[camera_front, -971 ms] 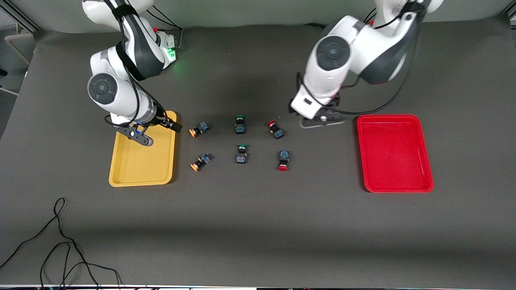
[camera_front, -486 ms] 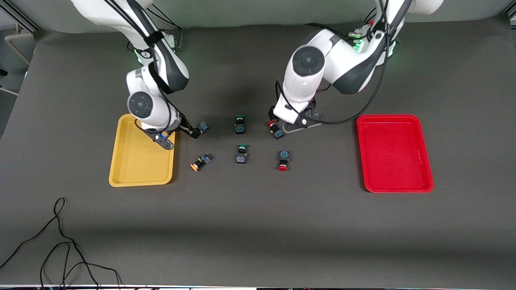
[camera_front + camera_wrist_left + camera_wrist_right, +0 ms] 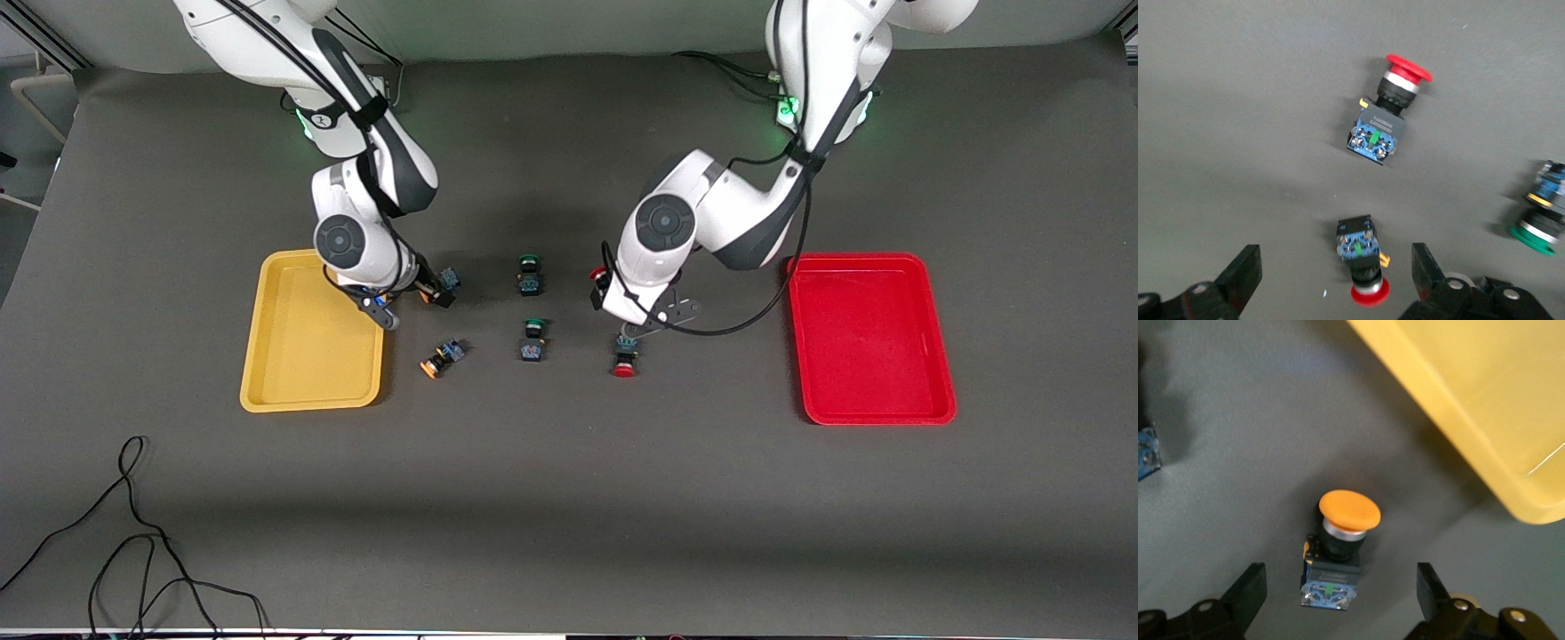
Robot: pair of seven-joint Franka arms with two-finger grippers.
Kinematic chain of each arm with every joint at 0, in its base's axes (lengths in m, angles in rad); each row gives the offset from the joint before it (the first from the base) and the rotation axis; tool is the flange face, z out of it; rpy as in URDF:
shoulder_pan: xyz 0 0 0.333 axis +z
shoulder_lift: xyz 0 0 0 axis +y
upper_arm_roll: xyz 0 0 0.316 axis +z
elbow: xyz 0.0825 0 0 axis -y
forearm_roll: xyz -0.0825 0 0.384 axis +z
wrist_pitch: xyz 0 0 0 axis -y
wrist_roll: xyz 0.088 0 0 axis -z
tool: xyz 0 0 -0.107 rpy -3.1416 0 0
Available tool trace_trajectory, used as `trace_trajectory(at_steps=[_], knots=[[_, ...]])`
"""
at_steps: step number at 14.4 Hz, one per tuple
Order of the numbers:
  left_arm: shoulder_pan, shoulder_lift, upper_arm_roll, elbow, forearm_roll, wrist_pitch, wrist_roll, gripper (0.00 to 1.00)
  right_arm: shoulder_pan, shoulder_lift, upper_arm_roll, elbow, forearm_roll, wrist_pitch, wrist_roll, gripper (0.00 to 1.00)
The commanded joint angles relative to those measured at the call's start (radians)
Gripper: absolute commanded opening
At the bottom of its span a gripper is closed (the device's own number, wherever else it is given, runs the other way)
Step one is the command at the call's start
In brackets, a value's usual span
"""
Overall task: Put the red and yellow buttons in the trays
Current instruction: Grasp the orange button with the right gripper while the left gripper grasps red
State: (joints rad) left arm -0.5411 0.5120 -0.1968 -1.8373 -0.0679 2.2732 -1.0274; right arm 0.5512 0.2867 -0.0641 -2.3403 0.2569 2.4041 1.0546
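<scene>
My right gripper (image 3: 436,292) is open, low over the orange-capped button farther from the camera (image 3: 1338,547), a finger on each side of its blue body (image 3: 1339,592). The other orange-capped button (image 3: 440,357) lies nearer the camera. My left gripper (image 3: 622,302) is open over the red-capped button farther from the camera (image 3: 1361,260), whose cap shows beside the hand (image 3: 597,274); the button sits between the fingers (image 3: 1335,277). The second red-capped button (image 3: 625,356) lies just nearer (image 3: 1388,120). The yellow tray (image 3: 311,404) and the red tray (image 3: 871,413) hold nothing.
Two green-capped buttons (image 3: 530,274) (image 3: 532,340) lie between the orange and red pairs; one shows in the left wrist view (image 3: 1538,223). The yellow tray's rim (image 3: 1458,413) is close to my right gripper. A black cable (image 3: 133,533) lies near the table's front edge.
My right gripper moved off the yellow tray to the farther orange button. My left gripper moved toward the right arm's end and lower, onto the farther red button. No button has moved.
</scene>
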Motion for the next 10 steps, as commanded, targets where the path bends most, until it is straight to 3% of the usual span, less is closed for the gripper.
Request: trace_trajectory(at_steps=[1, 4, 8, 10], knots=[[-0.036, 0.049, 0.008, 0.007, 0.017, 0.061, -0.063, 1.0, 0.023, 0.026, -0.006, -0.004, 0.022, 0.053, 0.03, 1.0], [-0.054, 0.094, 0.008, 0.009, 0.033, 0.095, -0.085, 1.0, 0.024, 0.046, -0.006, -0.005, 0.024, 0.078, 0.031, 0.98], [-0.079, 0.125, 0.01, 0.007, 0.033, 0.092, -0.111, 0.98, 0.041, 0.037, -0.008, -0.014, 0.024, 0.078, 0.03, 0.54], [-0.085, 0.125, 0.01, 0.007, 0.033, 0.078, -0.112, 0.64, 0.041, 0.031, -0.008, -0.014, 0.024, 0.076, 0.03, 0.28]])
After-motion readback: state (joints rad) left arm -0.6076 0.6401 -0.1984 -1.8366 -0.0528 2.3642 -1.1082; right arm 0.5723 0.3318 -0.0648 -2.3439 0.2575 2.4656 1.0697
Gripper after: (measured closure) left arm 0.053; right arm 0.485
